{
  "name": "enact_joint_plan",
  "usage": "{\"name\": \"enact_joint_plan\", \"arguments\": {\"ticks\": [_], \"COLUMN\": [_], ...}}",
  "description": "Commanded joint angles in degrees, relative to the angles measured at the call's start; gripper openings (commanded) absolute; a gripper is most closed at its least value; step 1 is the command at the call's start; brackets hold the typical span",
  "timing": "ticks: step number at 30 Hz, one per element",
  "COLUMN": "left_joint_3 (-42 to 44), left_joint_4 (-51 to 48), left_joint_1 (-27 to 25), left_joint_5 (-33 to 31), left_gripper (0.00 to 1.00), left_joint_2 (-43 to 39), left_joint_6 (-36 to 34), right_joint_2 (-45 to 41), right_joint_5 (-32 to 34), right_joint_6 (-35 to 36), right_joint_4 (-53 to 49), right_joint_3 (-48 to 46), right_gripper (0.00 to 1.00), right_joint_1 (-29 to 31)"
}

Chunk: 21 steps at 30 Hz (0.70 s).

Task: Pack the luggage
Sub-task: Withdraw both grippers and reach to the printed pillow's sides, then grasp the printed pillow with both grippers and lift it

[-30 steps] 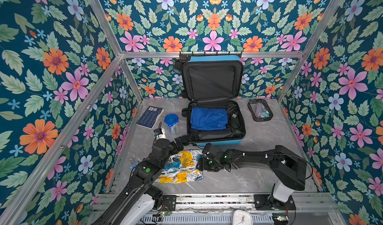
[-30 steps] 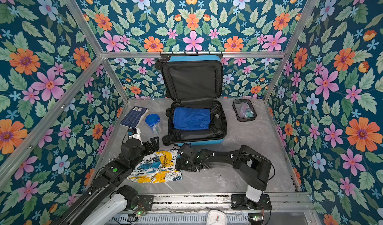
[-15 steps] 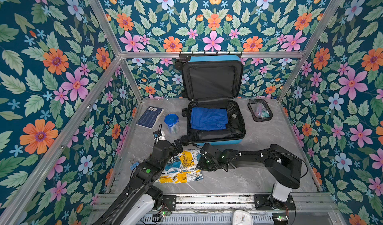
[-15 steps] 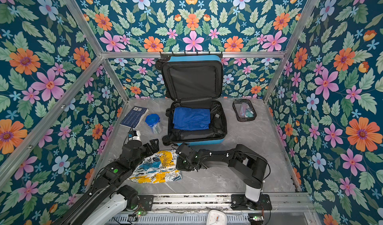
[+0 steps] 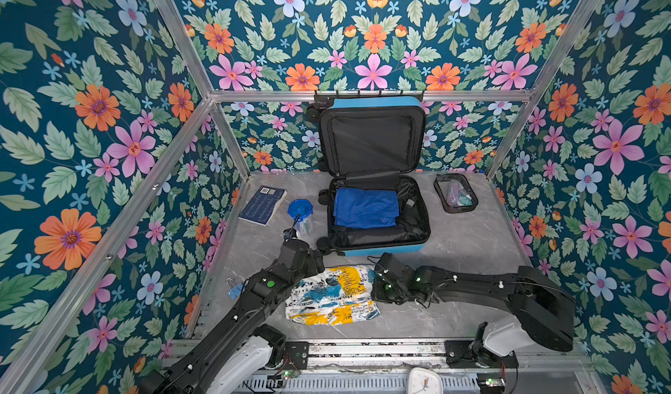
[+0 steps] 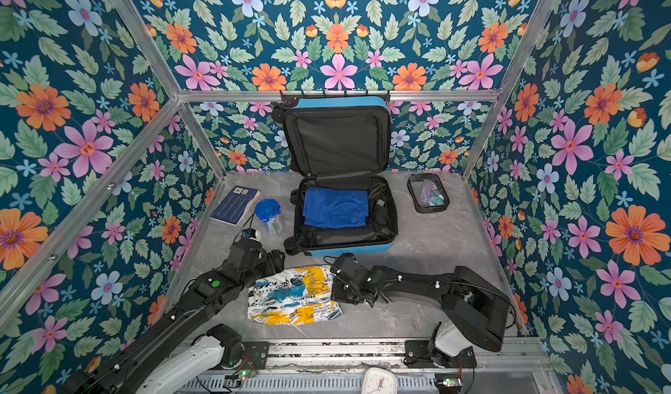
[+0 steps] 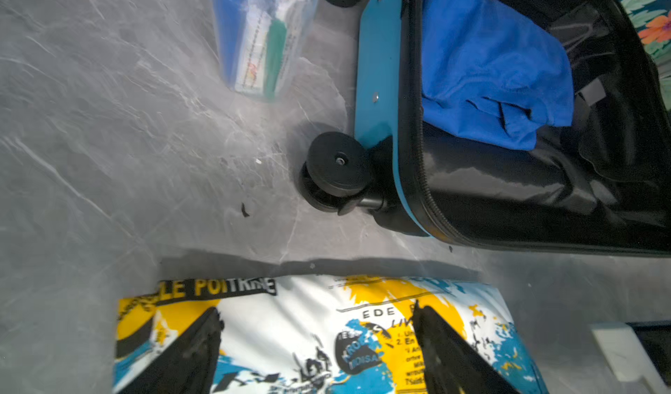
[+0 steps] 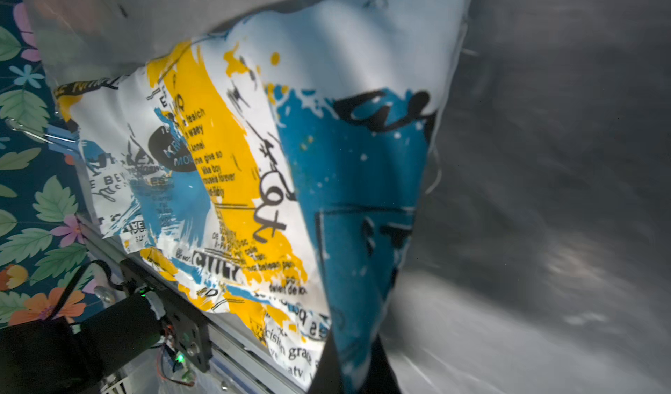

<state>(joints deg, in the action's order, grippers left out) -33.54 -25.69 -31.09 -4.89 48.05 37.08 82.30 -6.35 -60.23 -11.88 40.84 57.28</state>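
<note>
Grey marbled tabletop (image 5: 468, 250) enclosed by floral walls (image 5: 109, 119): the luggage (image 5: 385, 249) lies open at the rear centre, its lid upright against the back wall and a folded blue cloth (image 5: 365, 207) in its lower half. In front of it, the right gripper (image 8: 357, 370) is clamped on one edge of the printed garment (image 5: 332, 296). The left gripper (image 7: 319, 337), jaws spread wide, stands over the garment's other end.

The printed cloth (image 5: 332, 296) at the right gripper (image 8: 357, 370) is patterned white, yellow, blue and black; beyond it, the luggage (image 5: 381, 249) is coloured bright blue, lined black.
</note>
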Motion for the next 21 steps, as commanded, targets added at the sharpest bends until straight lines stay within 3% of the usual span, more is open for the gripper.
{"name": "enact_joint_plan", "arguments": {"ticks": [1,6,10,13,16,18,21], "left_joint_3": [0.96,4.61,10.48,14.23,15.67,15.53,15.17], "left_joint_4": [0.13,0.12,8.17,17.94,25.16,27.86,31.02], "left_joint_1": [-0.19,-1.25,-2.62,-4.68,-8.34,-10.48,-13.0], "left_joint_5": [4.7,10.48,16.11,19.54,19.98,19.61,18.86], "left_gripper": [0.86,0.91,0.91,0.91,0.92,0.92,0.9], "left_joint_2": [-0.15,-0.45,-0.53,0.29,2.53,5.39,10.71], "left_joint_6": [-0.18,1.34,4.19,7.0,8.66,8.93,9.12], "right_joint_2": [-8.04,-27.66,-40.22,-43.92,-43.57,-42.87,-42.94], "right_joint_5": [3.0,2.26,-2.47,-5.84,-5.6,-5.6,-5.17], "right_joint_6": [-0.95,0.99,4.26,5.67,6.25,6.52,6.53], "right_joint_4": [-9.47,-19.28,-23.9,-25.05,-26.16,-26.43,-27.17], "right_joint_3": [-5.5,-15.21,-19.89,-21.26,-20.74,-20.41,-19.76], "right_gripper": [0.0,0.01,0.05,0.05,0.09,0.21,0.54], "right_joint_1": [-3.07,-13.12,-23.7,-28.73,-29.02,-28.97,-29.02]}}
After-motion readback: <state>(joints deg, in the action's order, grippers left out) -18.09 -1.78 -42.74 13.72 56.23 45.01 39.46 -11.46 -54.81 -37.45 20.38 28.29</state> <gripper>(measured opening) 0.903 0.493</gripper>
